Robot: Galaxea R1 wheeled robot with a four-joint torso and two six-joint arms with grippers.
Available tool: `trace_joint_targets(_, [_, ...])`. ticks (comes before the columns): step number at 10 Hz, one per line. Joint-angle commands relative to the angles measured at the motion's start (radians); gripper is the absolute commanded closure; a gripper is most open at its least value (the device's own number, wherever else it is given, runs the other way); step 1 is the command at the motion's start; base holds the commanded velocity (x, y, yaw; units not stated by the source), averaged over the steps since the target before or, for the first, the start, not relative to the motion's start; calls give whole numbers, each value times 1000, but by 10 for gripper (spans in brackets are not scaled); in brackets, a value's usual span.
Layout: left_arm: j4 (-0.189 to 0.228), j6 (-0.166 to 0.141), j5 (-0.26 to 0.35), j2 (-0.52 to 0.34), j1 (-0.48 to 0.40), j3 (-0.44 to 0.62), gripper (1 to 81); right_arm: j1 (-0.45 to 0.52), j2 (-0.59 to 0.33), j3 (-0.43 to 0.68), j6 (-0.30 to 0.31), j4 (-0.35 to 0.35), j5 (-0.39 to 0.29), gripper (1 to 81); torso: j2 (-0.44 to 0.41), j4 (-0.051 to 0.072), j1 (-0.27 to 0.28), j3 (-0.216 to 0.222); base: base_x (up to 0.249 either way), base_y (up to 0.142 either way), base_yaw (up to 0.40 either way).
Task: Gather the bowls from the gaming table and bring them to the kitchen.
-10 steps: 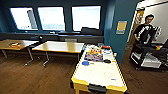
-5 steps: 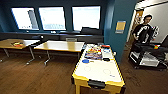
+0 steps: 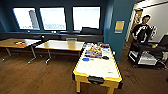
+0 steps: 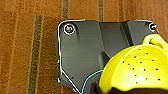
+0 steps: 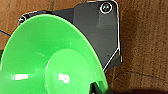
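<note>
The yellow bowl (image 4: 135,71), translucent with small holes, sits close against my left wrist above the wooden floor, and my left gripper (image 4: 96,87) is shut on its rim. In the right wrist view the green bowl (image 5: 50,62) hangs the same way over the floor, with my right gripper (image 5: 96,87) shut on it. The gaming table (image 3: 97,67), white-topped with yellow edges, stands ahead of me in the head view, slightly right of centre.
A blue paddle (image 3: 85,59), a dark puck-like thing (image 3: 105,57) and colourful items (image 3: 94,51) lie on the gaming table. Wooden tables (image 3: 62,45) stand to the left under the windows. A teal pillar (image 3: 116,30) and a person (image 3: 141,28) behind a cart (image 3: 145,53) are on the right.
The whole head picture has drawn back a little, so the gaming table's near end and legs show more fully. The camera moved, not the things.
</note>
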Motion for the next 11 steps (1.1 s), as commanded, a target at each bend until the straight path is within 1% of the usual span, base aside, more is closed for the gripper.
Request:
trace_joint_targets(1, [11,1,41,-8,-41,-17,811,34,-11,0,-3,-19,-47,811,0,0,1,0,-142,0,0])
trace_joint_targets(2, [19,1,41,-8,-41,-17,811,34,-11,0,-3,-19,-47,811,0,0,1,0,-142,0,0])
trace_joint_targets(5, [23,1,41,-8,-41,-17,811,35,-9,0,-3,-22,-47,811,0,0,1,0,-119,0,0])
trace_joint_targets(8, [23,1,38,-5,-41,-17,811,35,-9,-3,-1,-22,-48,811,-1,0,1,0,0,0,0])
trace_joint_targets(11, [10,-1,38,-2,-41,-17,811,37,-8,-6,-1,-20,-48,811,-1,0,1,0,0,0,0])
